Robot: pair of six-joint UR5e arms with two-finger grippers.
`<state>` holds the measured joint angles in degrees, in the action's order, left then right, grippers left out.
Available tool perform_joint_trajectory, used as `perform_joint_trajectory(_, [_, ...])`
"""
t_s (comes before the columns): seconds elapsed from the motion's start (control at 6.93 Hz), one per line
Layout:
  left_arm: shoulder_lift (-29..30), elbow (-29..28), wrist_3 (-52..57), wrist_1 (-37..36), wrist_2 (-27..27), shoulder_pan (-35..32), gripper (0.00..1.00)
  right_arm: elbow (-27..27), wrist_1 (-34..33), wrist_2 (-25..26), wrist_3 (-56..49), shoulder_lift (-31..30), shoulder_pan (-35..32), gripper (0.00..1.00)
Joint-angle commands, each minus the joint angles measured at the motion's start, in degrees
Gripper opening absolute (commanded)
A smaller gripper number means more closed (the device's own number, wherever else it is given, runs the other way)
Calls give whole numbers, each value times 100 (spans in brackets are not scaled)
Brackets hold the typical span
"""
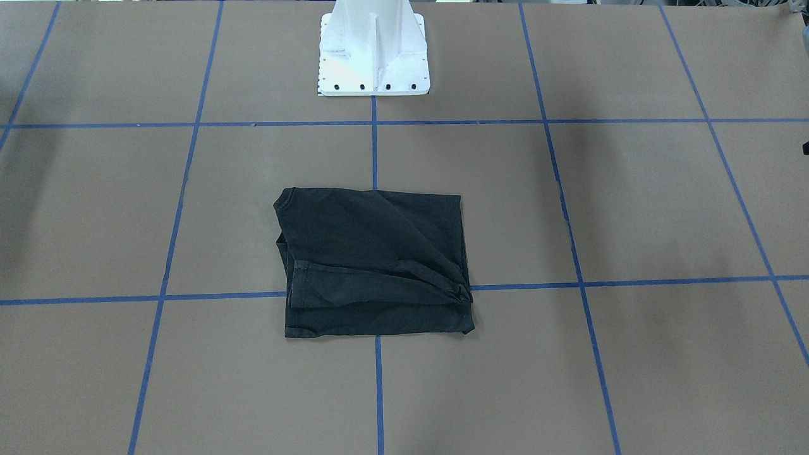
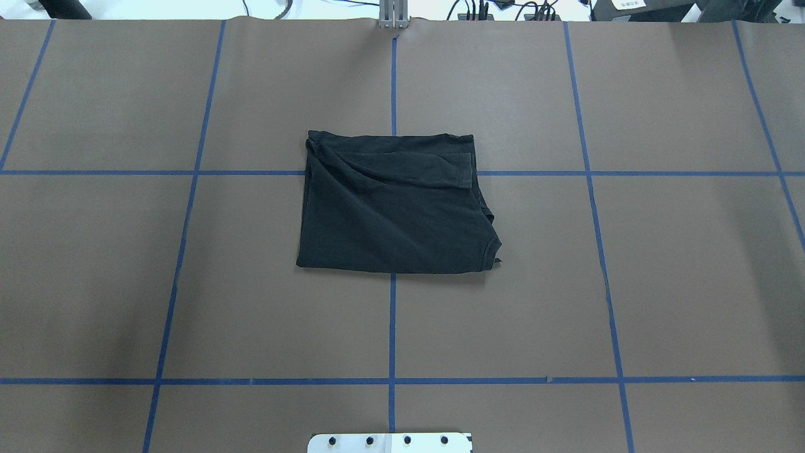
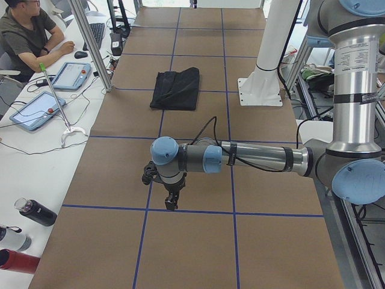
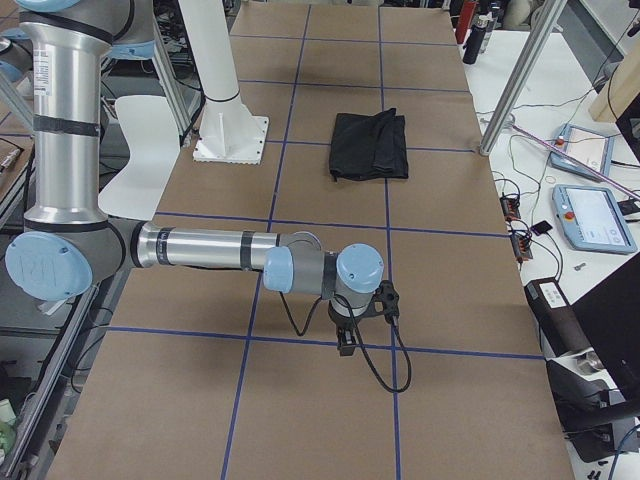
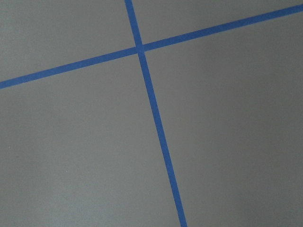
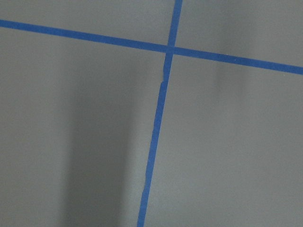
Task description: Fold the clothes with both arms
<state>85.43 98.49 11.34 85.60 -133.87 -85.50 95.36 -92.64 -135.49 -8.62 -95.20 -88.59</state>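
Observation:
The clothes are one black T-shirt (image 1: pixel 373 262), folded into a rough rectangle with its plain side up, lying flat at the table's middle (image 2: pixel 393 201). A folded sleeve lies across its far edge in the overhead view. Both arms are held well away from it at opposite ends of the table. The left gripper (image 3: pixel 171 201) points down over a tape line in the exterior left view, and the right gripper (image 4: pixel 347 343) does the same in the exterior right view. I cannot tell whether either is open or shut. The two wrist views show only brown paper and blue tape.
The robot's white pedestal base (image 1: pixel 373 57) stands behind the shirt. Brown paper with a blue tape grid (image 2: pixel 392 327) covers the table. A person (image 3: pixel 30 36) sits at a side desk with tablets (image 3: pixel 36 109), bottles (image 3: pixel 33 212) and metal posts (image 3: pixel 90 45).

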Motion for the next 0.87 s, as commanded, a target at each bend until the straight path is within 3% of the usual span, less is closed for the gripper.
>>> perform_joint_trajectory(0.0, [17,4,-9,0,10,-11,99,463,53,-12,980,-25,-9,100])
perform_joint_trajectory(0.72, [26,4,-393,0,-16,-90,99,457,36,-162,1046,-51,-9,100])
